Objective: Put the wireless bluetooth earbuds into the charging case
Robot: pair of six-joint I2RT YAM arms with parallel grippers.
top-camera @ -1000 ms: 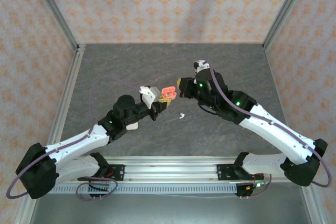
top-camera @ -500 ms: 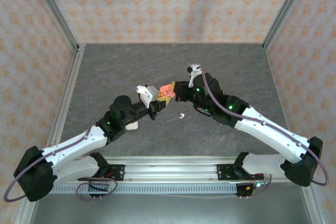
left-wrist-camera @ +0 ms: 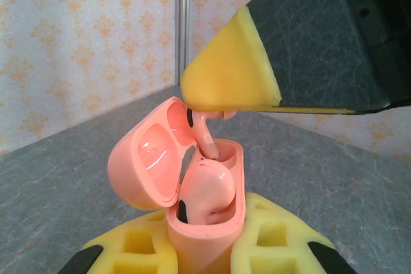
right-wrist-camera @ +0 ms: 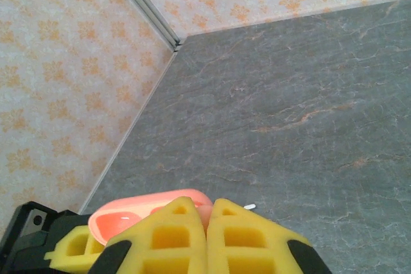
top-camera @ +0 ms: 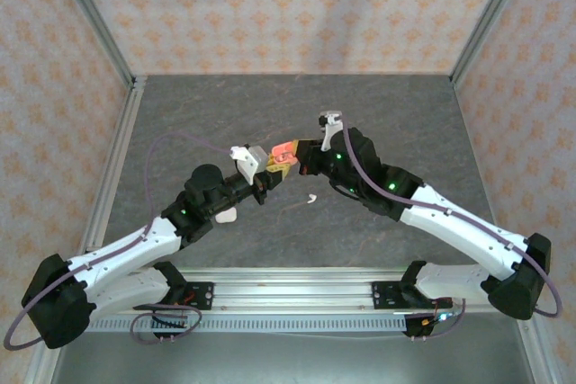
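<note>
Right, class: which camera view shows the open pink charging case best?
Left wrist: the pink charging case sits close up, lid open, one earbud seated. Top external gives a distant pink speck; right wrist catches a sliver of its lid.

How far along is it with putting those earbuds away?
Done: one pink earbud sits in the open pink case, which the left claw grips. In hand: the right claw, shut on the second pink earbud, has its stem at the empty slot. Left: a white earbud lies loose on the table.
</note>
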